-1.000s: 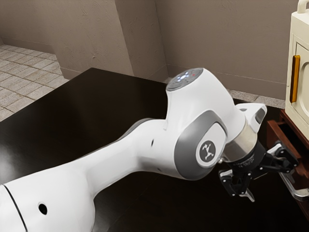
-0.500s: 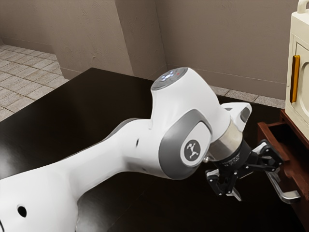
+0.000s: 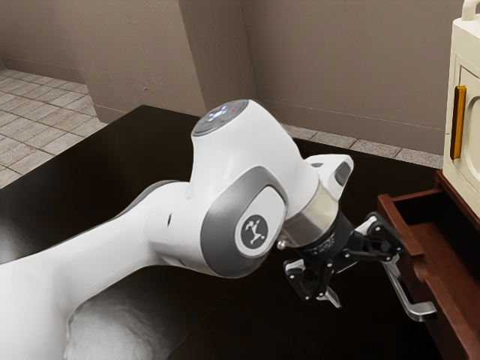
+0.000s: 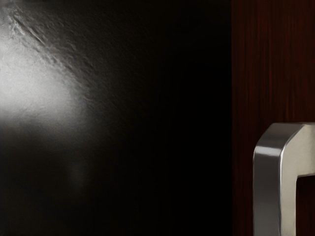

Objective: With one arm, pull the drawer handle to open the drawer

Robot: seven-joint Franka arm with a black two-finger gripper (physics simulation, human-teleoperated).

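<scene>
Hand [image 3: 364, 280] is wide, nothing pinched. Handle [image 3: 414, 305] sits at 4 o'clock from it in the exterior view, on the front of the drawer [image 3: 433, 291], which is partly out with its inside exposed. Looks like one side of the hand hooks behind the handle, so no clamp needed; can't confirm contact. Likely mid-pull. Next: draw straight out, toward 9 o'clock. Risk: an unclamped hook slips off.

Over the last second, your arm [image 3: 172, 225] drew back toward the exterior view's left, your gripper [image 3: 364, 279] travelled with it, and the drawer [image 3: 442, 304] slid further out, its metal handle [image 3: 420, 309] shifting the same way and more of its inside coming into sight.
</scene>
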